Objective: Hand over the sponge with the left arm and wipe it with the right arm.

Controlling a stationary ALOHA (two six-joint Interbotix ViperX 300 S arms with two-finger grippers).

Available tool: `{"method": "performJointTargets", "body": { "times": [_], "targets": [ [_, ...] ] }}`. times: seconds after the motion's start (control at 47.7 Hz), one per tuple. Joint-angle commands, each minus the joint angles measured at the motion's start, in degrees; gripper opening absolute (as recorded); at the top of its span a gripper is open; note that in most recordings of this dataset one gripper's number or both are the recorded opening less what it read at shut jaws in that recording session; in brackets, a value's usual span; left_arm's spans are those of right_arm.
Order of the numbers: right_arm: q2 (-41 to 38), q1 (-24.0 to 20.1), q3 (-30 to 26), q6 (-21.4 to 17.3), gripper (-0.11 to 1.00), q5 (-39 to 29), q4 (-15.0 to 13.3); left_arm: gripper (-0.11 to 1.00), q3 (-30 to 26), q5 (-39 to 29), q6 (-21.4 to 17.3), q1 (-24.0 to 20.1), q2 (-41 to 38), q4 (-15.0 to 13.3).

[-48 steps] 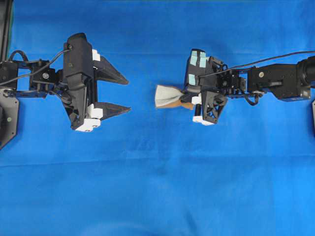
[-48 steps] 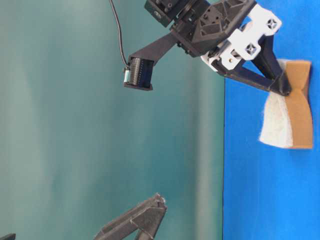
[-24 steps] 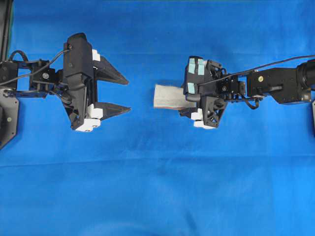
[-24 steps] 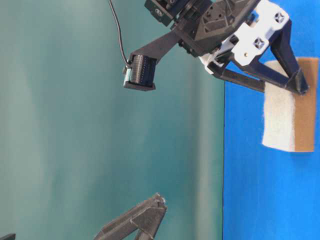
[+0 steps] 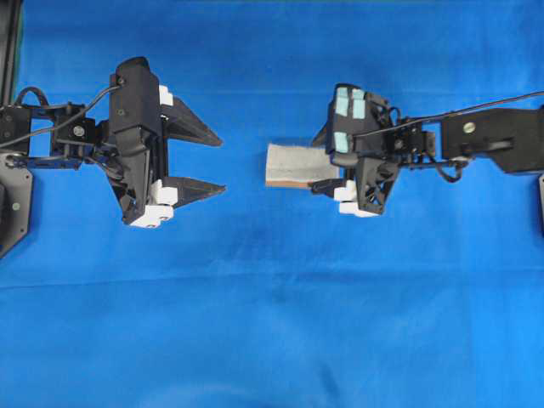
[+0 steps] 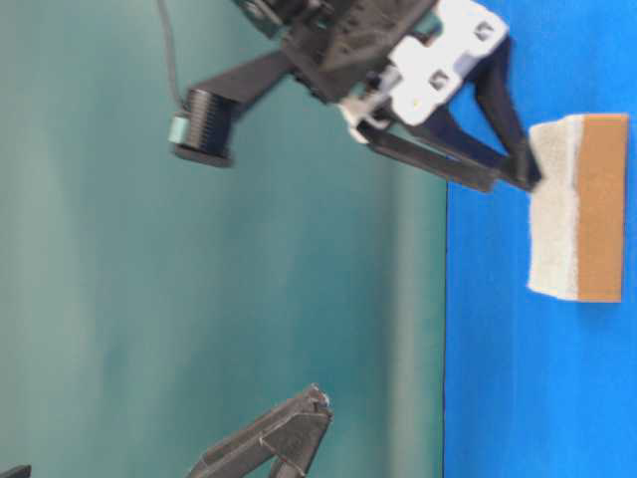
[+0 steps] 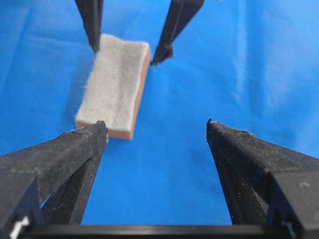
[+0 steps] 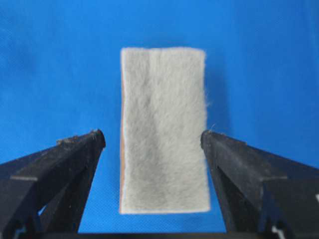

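Note:
The sponge [image 5: 293,164] lies flat on the blue cloth between the two arms, grey face up, with its orange layer along one edge [image 6: 602,219]. My right gripper [image 5: 316,164] is open and hovers over the sponge's right end, one finger on each side and neither pressing it [image 8: 152,134]. The sponge [image 8: 163,129] fills the gap between those fingers. My left gripper [image 5: 223,164] is open and empty, a short way to the left of the sponge. In the left wrist view the sponge [image 7: 115,84] lies ahead and to the left of the left gripper [image 7: 157,127].
Blue cloth [image 5: 272,323] covers the whole table. The left arm's black base [image 5: 13,204] sits at the left edge. A teal backdrop [image 6: 199,299] fills the table-level view beside the cloth.
My right gripper has opened and let go of the sponge, which was pinched and tilted and now lies flat. The right wrist has drawn back a little. The left arm has not moved.

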State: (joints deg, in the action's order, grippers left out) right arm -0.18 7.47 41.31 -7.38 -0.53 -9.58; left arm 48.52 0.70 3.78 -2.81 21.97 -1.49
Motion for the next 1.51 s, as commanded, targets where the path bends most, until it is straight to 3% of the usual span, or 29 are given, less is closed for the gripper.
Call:
{"method": "performJointTargets", "body": {
  "times": [0.0,0.419,0.943,1.488],
  "targets": [
    [3.78,-0.09,-1.05,0.00,0.74,-1.14,-0.62,0.76,-0.62,0.35,-0.09,0.09,0.62,0.18],
    [16.08,-1.14,0.70,-0.26,0.74,-3.16,-0.79,0.76,-0.62,0.26,-0.09,0.09,0.70,0.18],
    [16.70,-1.14,1.32,-0.97,0.74,-1.85,-0.62,0.76,-0.79,0.53,-0.09,0.09,0.70,0.18],
    [34.63,-1.49,8.96,-1.49,0.74,-5.89,-0.35,0.76,6.06,-0.53,-0.53,0.09,17.31,0.18]
  ]
}}
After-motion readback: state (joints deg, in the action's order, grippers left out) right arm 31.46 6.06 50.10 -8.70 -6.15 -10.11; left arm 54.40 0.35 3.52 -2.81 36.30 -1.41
